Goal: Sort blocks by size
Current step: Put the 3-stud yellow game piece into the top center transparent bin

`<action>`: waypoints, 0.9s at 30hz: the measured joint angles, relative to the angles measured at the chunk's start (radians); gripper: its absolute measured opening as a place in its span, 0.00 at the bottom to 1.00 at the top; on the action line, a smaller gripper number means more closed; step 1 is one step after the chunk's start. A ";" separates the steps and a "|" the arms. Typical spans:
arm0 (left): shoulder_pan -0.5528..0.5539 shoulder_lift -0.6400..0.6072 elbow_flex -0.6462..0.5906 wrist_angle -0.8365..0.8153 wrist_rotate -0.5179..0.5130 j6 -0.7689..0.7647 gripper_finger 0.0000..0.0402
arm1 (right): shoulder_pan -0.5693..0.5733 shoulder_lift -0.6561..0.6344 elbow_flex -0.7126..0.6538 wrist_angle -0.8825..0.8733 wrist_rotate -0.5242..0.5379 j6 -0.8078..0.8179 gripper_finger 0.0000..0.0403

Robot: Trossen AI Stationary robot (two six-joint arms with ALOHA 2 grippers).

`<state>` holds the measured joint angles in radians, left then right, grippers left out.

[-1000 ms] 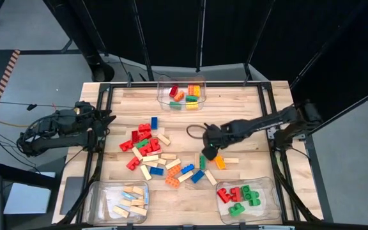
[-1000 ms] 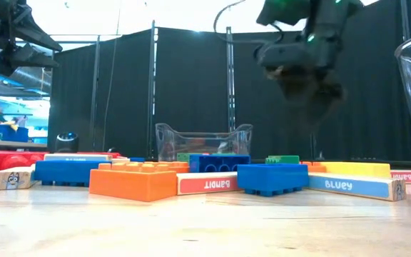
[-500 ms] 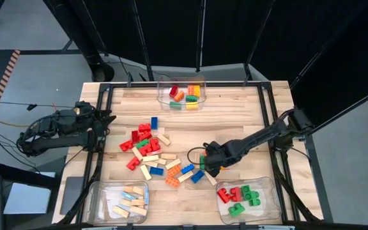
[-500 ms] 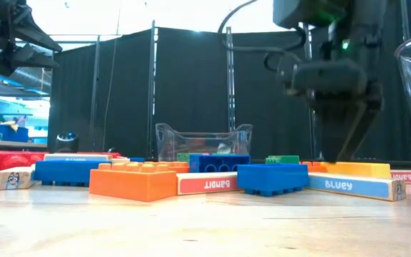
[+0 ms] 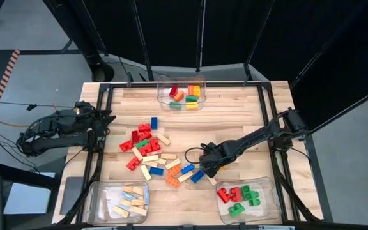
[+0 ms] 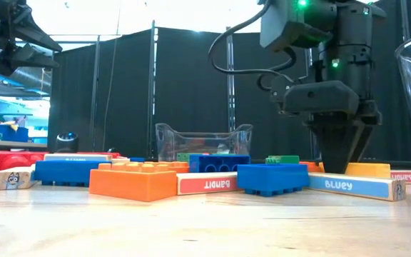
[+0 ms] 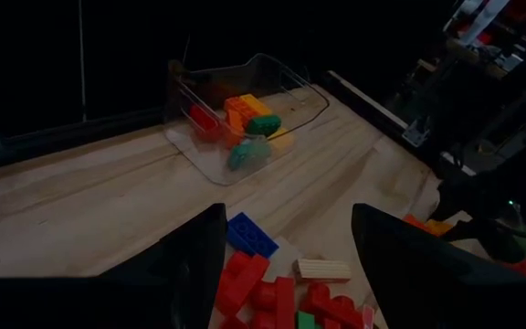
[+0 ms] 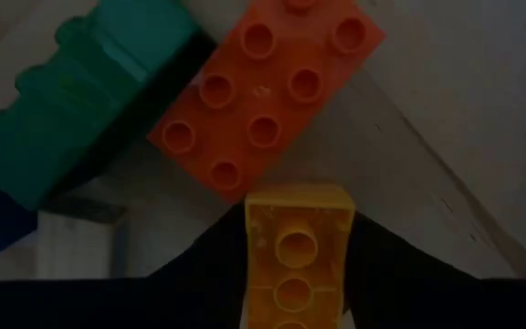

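A loose pile of blocks (image 5: 158,156), coloured studded bricks and pale wooden bars, lies in the middle of the table. My right gripper (image 5: 208,168) stands at the pile's right end, pointing down and shut on a small yellow brick (image 8: 298,256). An orange brick (image 8: 265,102) and a green brick (image 8: 80,100) lie on the table just beyond it. My left gripper (image 5: 104,121) waits open above the table's left edge and holds nothing. My right gripper pinches the yellow brick by its two long sides (image 8: 256,265) between its two fingers (image 8: 199,279). It comes from above, fingers pointing down and across the brick. In the low view the yellow brick (image 6: 355,170) sits low and level behind a wooden bar (image 6: 348,185), studs down.
Three clear bins stand on the table. One at the far edge (image 5: 181,93) holds mixed bricks. One at the near left (image 5: 121,201) holds wooden bars. One at the near right (image 5: 246,199) holds red and green bricks. Bare wood lies right of the pile.
My right gripper has come down and toward the table's near edge onto the pile's right end. Its fingers have narrowed around the yellow brick. The blocks have stayed where they were.
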<state>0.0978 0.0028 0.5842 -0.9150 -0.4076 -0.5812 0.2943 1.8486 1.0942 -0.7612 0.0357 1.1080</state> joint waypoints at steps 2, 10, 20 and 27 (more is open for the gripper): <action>0.000 0.000 0.000 0.000 0.000 0.000 0.61 | 0.000 -0.012 -0.003 0.002 0.000 0.000 0.37; 0.000 0.000 0.000 0.000 0.000 0.000 0.61 | -0.059 -0.132 0.036 0.006 0.019 -0.013 0.37; 0.000 0.000 0.000 0.000 0.000 0.000 0.61 | -0.321 -0.174 0.183 0.238 0.336 -0.285 0.37; 0.000 0.000 0.000 0.000 0.000 0.000 0.61 | -0.589 -0.147 0.184 0.594 0.359 -0.464 0.37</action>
<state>0.0981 0.0029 0.5840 -0.9154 -0.4076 -0.5816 -0.2951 1.7019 1.2784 -0.1668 0.3950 0.6438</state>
